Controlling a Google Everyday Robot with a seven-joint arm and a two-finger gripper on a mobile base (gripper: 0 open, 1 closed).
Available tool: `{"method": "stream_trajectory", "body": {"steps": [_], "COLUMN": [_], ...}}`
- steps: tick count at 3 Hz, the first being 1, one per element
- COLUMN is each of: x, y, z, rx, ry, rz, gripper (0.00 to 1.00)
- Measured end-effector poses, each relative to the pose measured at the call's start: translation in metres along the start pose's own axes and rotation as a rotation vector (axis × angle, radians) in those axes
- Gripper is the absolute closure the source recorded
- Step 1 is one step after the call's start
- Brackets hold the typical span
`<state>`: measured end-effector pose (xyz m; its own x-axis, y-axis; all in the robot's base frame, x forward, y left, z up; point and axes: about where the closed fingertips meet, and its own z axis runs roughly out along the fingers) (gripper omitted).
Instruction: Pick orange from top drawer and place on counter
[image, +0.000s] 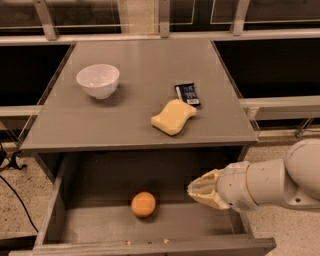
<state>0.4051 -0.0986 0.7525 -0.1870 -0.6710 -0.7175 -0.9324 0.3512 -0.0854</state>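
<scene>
The orange (143, 204) lies on the flat grey bottom of the open top drawer (90, 227), near its middle. My gripper (196, 190) comes in from the right on a white arm, over the drawer's right part, to the right of the orange and apart from it. It holds nothing. The grey counter (120, 120) spans the view above the drawer.
On the counter stand a white bowl (98, 80) at the left, a pale yellow wavy sponge (173, 116) and a dark snack packet (188, 94) at the right. The drawer's front panel (150, 248) runs along the bottom edge. Rails (160, 35) line the counter's back.
</scene>
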Motion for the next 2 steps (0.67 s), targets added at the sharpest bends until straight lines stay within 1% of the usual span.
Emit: {"method": "stream_trajectory", "body": {"steps": [1, 2], "x": [0.002, 0.004], "y": [-0.002, -0.002], "z": [0.025, 0.050], "rx": [-0.020, -0.048], "ry": [-0.021, -0.027], "rz": [0.008, 0.015], "gripper": [0.82, 0.60]}}
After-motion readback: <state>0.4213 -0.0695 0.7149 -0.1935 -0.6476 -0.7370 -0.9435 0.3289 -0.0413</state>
